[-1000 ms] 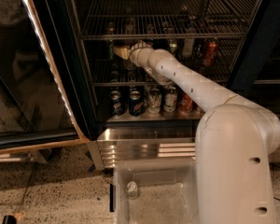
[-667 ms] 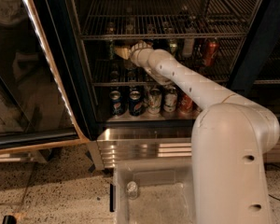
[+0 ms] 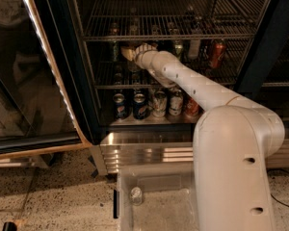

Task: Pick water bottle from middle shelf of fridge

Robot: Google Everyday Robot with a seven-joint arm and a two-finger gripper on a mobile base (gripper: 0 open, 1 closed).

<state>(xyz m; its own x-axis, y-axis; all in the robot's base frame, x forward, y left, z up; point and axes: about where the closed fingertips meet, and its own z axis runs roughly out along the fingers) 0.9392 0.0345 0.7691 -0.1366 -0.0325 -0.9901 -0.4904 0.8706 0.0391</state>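
My gripper (image 3: 129, 53) is inside the fridge (image 3: 82, 105), at the left of the middle shelf (image 3: 207, 85), in the gap under the upper wire rack. My white arm (image 3: 192, 83) runs to it from the lower right. The water bottle cannot be made out; the gripper's pale end covers the spot where it reaches. On the same shelf stand a dark bottle (image 3: 114, 49) to the gripper's left, a green-labelled bottle (image 3: 177, 47), a pale bottle (image 3: 193, 47) and a red can (image 3: 216, 53) to the right.
The open glass door (image 3: 24, 76) with its light strip (image 3: 50, 66) stands at the left. Several soda cans (image 3: 139, 105) line the fridge floor under the arm. The ribbed steel base (image 3: 144, 146) is below. A clear tray (image 3: 149, 201) in front of the fridge holds a small cup (image 3: 135, 195).
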